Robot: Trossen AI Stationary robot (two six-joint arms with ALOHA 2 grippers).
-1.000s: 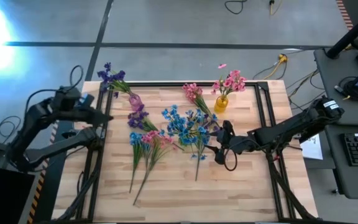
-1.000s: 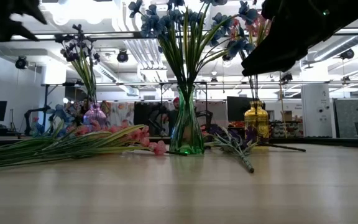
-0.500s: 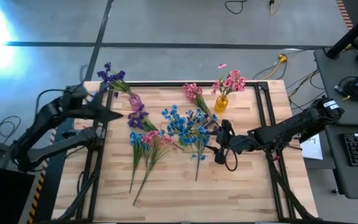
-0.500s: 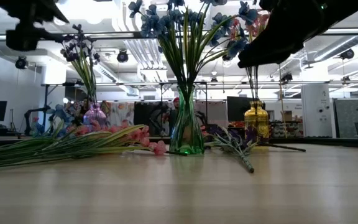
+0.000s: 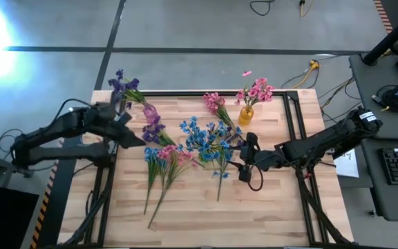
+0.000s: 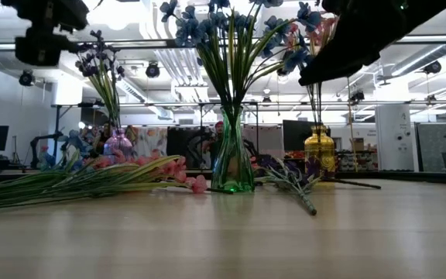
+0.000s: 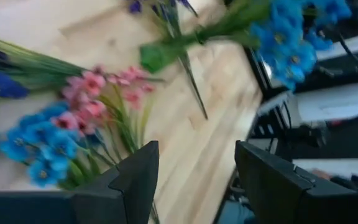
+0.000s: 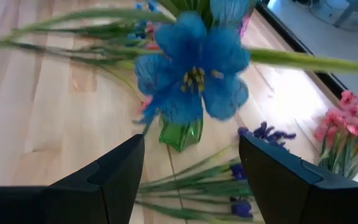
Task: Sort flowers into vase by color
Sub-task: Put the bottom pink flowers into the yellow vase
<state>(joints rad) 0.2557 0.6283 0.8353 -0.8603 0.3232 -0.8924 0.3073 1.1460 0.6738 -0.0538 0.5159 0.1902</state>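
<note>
— Swinging in over the table [image 5: 206, 207], is that your left arm?

— Yes. A second ago my left gripper [image 5: 135, 140] sat over the black rail on the table's left side; now it hangs above the loose sprigs [image 5: 163, 160] on the left side, just beside the purple blossoms. Its fingers stand apart with nothing between them: in the left wrist view I look straight past them at pink and blue flowers [image 7: 73, 130] lying on the wood.

— And the right one?

— My right gripper [image 5: 244, 160] has barely shifted. It hovers just right of the blue bunch [image 5: 206, 138] standing in the green vase [image 6: 232, 163] at mid-table, fingers spread and empty; a blue blossom [image 8: 194, 68] fills the right wrist view.

— So where does the sorting stand?

— Blue stems fill the green vase, pink ones the yellow vase [image 5: 246, 114] at the back, purple ones the pink vase [image 5: 150, 112] at back left. Mixed sprigs are lying flat yet, so I judge the left arm is lining up the next pick.
</note>
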